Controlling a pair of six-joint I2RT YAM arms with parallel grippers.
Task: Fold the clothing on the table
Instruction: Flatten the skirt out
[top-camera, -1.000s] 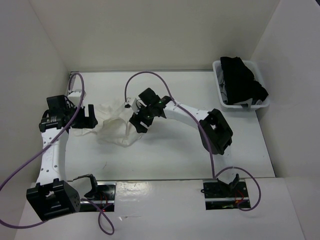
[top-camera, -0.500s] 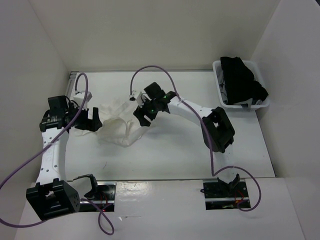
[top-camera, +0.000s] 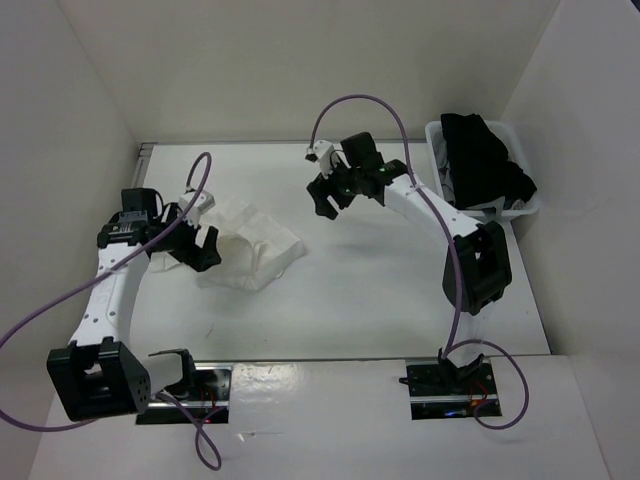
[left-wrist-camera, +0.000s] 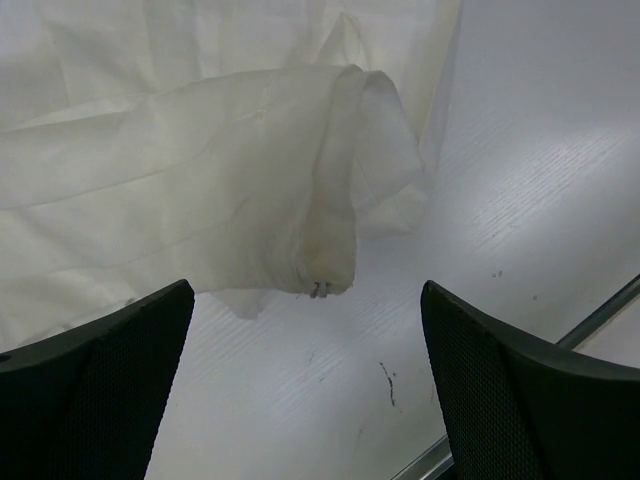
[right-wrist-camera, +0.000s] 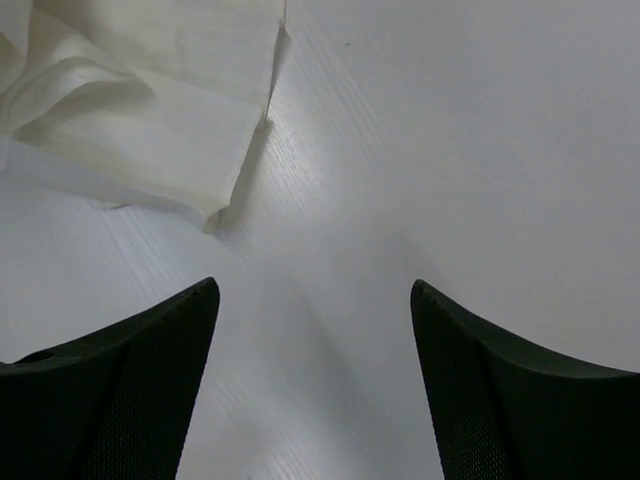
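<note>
The clothing (top-camera: 255, 248) is a thin white garment lying bunched and partly folded on the left half of the table (top-camera: 380, 290). My left gripper (top-camera: 200, 250) hovers at its left edge, open, with nothing between the fingers. In the left wrist view the clothing (left-wrist-camera: 200, 150) fills the top, and a rolled hem with a small metal hook hangs just ahead of the left gripper (left-wrist-camera: 307, 300). My right gripper (top-camera: 325, 195) is open and raised, to the right of the cloth and behind it. The right wrist view shows a folded corner of the clothing (right-wrist-camera: 150, 110) up left, apart from the right gripper (right-wrist-camera: 312, 285).
A white plastic basket (top-camera: 436, 135) holding black garments (top-camera: 485, 150) stands at the back right corner. White walls close in the table at the left, back and right. A metal rail (left-wrist-camera: 600, 320) runs along the table edge near my left gripper.
The right gripper has left the clothing and swung up toward the back right. The left gripper moved in toward the cloth and opened wider. The cloth lies much as it did before.
</note>
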